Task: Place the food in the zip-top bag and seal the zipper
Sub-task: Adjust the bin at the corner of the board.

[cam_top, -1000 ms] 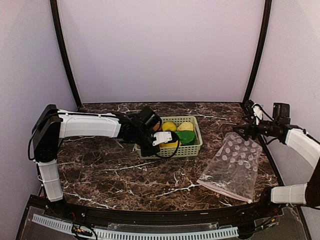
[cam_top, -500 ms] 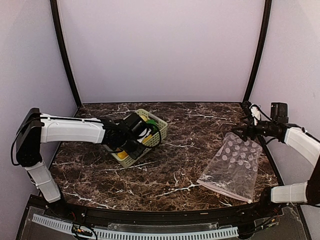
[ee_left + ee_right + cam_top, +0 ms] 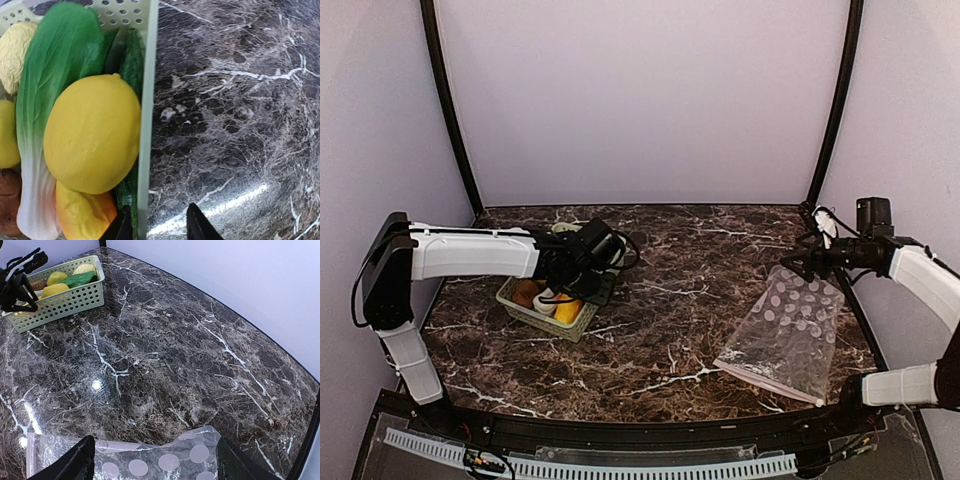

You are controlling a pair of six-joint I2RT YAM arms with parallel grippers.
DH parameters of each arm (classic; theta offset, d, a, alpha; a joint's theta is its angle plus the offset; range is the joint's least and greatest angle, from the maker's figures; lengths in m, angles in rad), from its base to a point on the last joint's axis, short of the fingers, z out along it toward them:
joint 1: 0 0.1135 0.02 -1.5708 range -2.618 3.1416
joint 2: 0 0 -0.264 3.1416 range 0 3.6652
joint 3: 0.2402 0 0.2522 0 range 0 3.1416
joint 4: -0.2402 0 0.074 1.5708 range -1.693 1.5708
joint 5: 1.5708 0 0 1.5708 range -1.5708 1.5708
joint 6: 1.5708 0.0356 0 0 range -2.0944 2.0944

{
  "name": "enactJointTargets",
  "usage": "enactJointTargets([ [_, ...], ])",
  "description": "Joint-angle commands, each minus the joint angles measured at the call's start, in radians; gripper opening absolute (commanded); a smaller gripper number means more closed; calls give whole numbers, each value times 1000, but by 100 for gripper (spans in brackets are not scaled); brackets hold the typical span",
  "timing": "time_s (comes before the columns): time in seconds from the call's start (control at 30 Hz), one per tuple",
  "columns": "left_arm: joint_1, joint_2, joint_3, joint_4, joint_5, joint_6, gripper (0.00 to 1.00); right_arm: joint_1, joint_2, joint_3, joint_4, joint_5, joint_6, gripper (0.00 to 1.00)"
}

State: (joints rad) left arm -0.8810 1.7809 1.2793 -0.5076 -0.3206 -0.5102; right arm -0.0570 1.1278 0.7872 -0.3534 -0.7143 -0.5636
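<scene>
The food lies in a light green basket (image 3: 534, 320): a yellow lemon (image 3: 92, 132), a bok choy (image 3: 52, 75), an orange piece (image 3: 82, 212) and a brown potato (image 3: 7, 190). My left gripper (image 3: 582, 290) stands at the basket's right wall (image 3: 148, 100), jaws partly open (image 3: 157, 220), one finger inside and one outside, the outer one clear of the wall. The clear dotted zip-top bag (image 3: 785, 335) lies flat at the right, its pink zipper (image 3: 767, 381) along the near edge. My right gripper (image 3: 788, 268) is open and empty above the bag's far corner (image 3: 200, 452).
The basket also shows far off in the right wrist view (image 3: 60, 300). Dark marble table (image 3: 680, 290) stretches between basket and bag. Black frame posts (image 3: 830, 110) stand at both back corners. The table's right edge runs close to the bag.
My left arm has pulled the basket from the table's middle to the left and turned it. The right gripper and the bag have barely moved.
</scene>
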Motion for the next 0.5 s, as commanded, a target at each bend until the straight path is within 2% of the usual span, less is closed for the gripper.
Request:
enactJointTargets([
  [0.0, -3, -32, 57, -28, 18, -33, 49, 31, -95, 66, -306, 48, -196, 77],
  [0.2, -2, -129, 25, -33, -49, -30, 56, 140, -259, 7, -591, 100, -396, 64],
  [0.4, -2, -208, -17, 32, -123, -14, 54, 315, -302, -95, -646, 143, -438, 50],
  [0.47, -4, -231, -31, 54, -120, -18, 54, 362, -292, -98, -644, 157, -445, 48],
])
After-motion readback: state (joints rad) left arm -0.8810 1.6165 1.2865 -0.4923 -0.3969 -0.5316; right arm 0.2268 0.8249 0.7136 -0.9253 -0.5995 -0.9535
